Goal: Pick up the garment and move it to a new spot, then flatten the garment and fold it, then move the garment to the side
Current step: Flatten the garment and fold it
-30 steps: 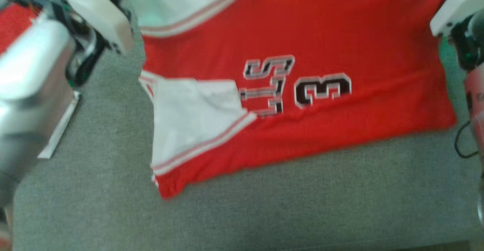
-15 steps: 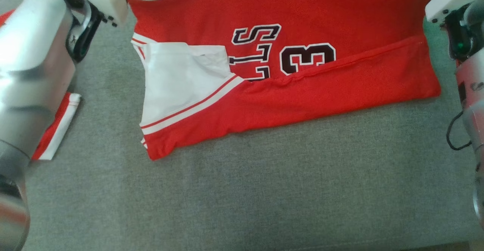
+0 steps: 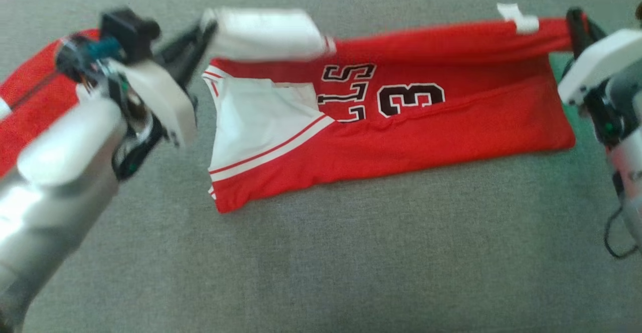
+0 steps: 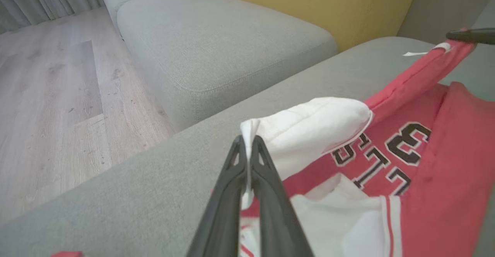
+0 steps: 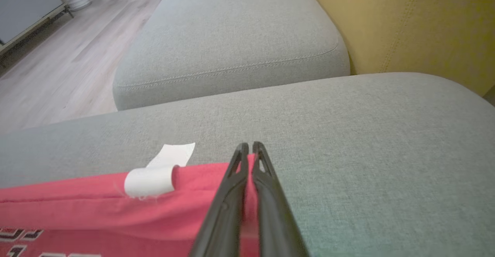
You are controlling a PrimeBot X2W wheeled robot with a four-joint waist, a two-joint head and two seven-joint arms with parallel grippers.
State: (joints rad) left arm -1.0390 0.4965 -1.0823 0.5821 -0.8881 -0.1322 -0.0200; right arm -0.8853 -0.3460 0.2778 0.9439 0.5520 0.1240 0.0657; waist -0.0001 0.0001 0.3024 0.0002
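The garment (image 3: 426,132) is a red jersey with white panels and black lettering, and its lower part lies on the grey cushion (image 3: 351,263). Its far edge is lifted and stretched between both grippers. My left gripper (image 3: 206,28) is shut on a white bunched panel (image 3: 261,34); in the left wrist view the left gripper (image 4: 247,141) pinches that white cloth (image 4: 309,129). My right gripper (image 3: 574,19) is shut on the red edge at the right end. The right wrist view has the right gripper (image 5: 249,148) clamped on the red hem (image 5: 96,203), beside a white label (image 5: 154,175).
More red cloth (image 3: 30,102) lies at the far left behind my left arm. A second grey seat (image 5: 232,48) and a yellow backrest (image 5: 417,28) stand beyond the cushion, with wooden floor (image 4: 46,106) past its edge. A black cable (image 3: 614,237) hangs by my right arm.
The head view has shifted. Both gripper tips have come into it, holding the garment's far edge, which now hangs stretched just above the lettering. Both stay shut.
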